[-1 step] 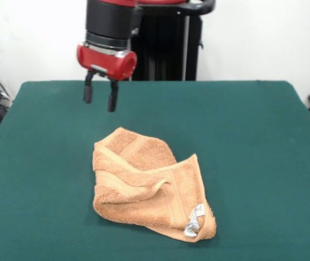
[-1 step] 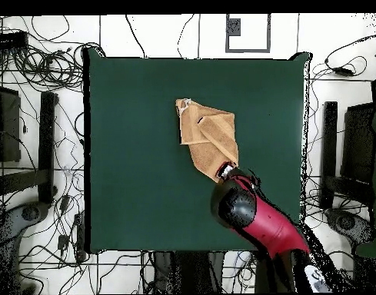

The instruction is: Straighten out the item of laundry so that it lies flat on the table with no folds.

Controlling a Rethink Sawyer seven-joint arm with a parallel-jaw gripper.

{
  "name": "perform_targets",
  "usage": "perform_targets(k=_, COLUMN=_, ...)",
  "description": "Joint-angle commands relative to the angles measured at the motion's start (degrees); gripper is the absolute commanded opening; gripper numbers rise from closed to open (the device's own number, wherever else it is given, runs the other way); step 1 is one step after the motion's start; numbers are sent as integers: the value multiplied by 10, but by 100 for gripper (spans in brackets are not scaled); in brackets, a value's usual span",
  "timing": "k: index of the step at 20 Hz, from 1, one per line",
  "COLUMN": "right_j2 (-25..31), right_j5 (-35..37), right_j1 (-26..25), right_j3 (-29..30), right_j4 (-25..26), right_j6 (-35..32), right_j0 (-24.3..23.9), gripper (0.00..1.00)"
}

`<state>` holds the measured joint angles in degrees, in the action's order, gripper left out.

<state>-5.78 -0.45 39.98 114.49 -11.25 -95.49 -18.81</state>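
Observation:
The item of laundry [image 1: 146, 185] is an orange-tan towel lying crumpled and folded over itself near the middle of the green table [image 1: 252, 141]. A white-silver label [image 1: 194, 222] shows at its near right corner. My gripper [image 1: 100, 97] hangs open and empty above the table, behind the towel's far left corner. In the overhead view the towel [image 2: 206, 132] lies at the table's [image 2: 129, 154] centre, and the red arm head [image 2: 235, 203] covers the gripper just below the towel's lower corner.
Cables and dark stands [image 2: 37, 154] surround the table on the floor. The black pedestal [image 1: 168, 49] stands behind the table's far edge.

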Motion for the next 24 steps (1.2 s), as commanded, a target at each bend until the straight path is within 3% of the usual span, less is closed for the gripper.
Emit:
perform_targets(k=1, right_j2=31, right_j5=90, right_j1=-23, right_j3=-11, right_j4=15, right_j6=-66, right_j0=77, gripper=100)
perform_targets(k=24, right_j2=83, right_j5=63, right_j1=-70, right_j3=-51, right_j4=29, right_j6=-60, right_j0=69, gripper=100)
